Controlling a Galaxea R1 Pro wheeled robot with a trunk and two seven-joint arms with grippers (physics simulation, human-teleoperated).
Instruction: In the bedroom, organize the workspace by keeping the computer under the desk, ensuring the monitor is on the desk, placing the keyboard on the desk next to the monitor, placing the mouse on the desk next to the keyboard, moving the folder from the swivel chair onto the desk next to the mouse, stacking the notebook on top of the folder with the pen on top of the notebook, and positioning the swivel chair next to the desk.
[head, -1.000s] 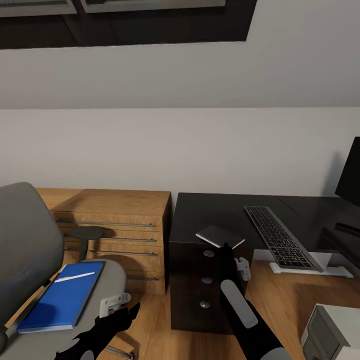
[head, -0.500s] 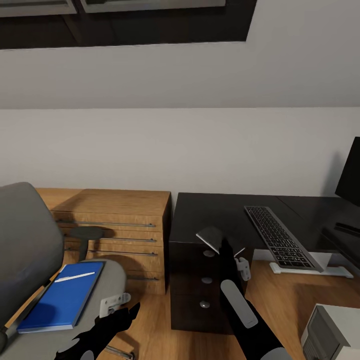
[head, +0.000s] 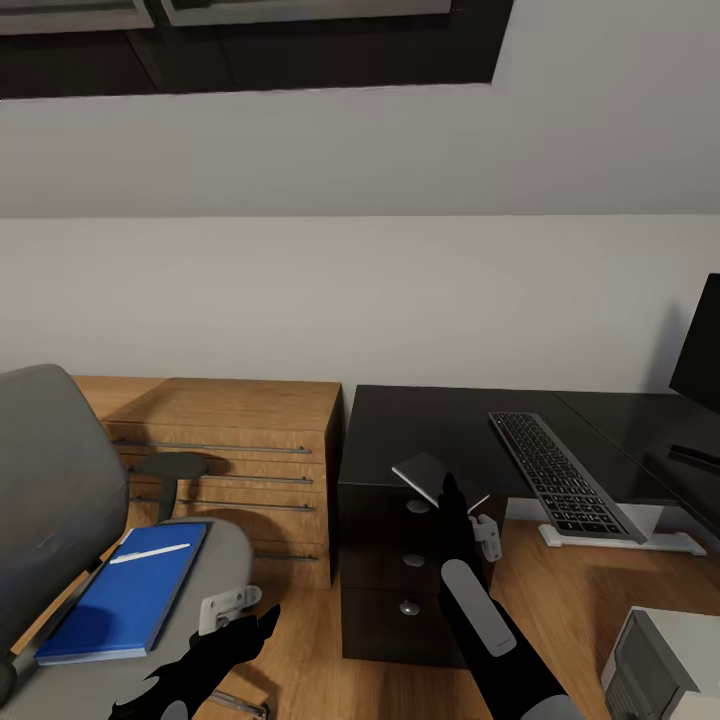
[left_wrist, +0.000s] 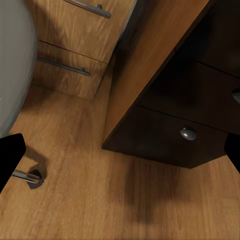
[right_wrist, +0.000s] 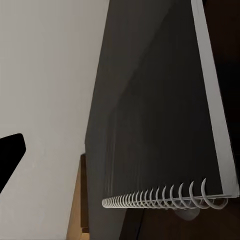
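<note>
- The right fingers (head: 449, 492) are open at the near edge of the notebook (head: 432, 476), at the front corner of the worktop (head: 440, 425) above the drawer unit.
- A second ago the notebook lay flat on that corner; now it is tilted, its near edge lifted and its far part low over the worktop. I judge the pick-up has begun, so the notebook is being freed for later stacking.
- In the right wrist view the notebook (right_wrist: 160, 110) stands close before the fingers, its wire spiral binding along one edge.
- Beyond the fingers, farther along the worktop, lies the keyboard (head: 558, 472), well apart from the notebook; past it the monitor (head: 700, 345) stands at the far end. Bare worktop lies between notebook and keyboard.
- The worktop's front edge runs just under the fingers, with drawer knobs (head: 414, 561) below; a drop there is the risk.
- The left fingers (head: 245, 640) hang low over the floor beside the swivel chair (head: 50, 480), spread apart and empty.
- The folder (head: 128, 592) is on the chair seat, with a white pen (head: 150, 553) on it, so it has yet to go to the worktop.
- The computer (head: 665, 665) sits on the floor, off to the right fingers' outer side.
</note>
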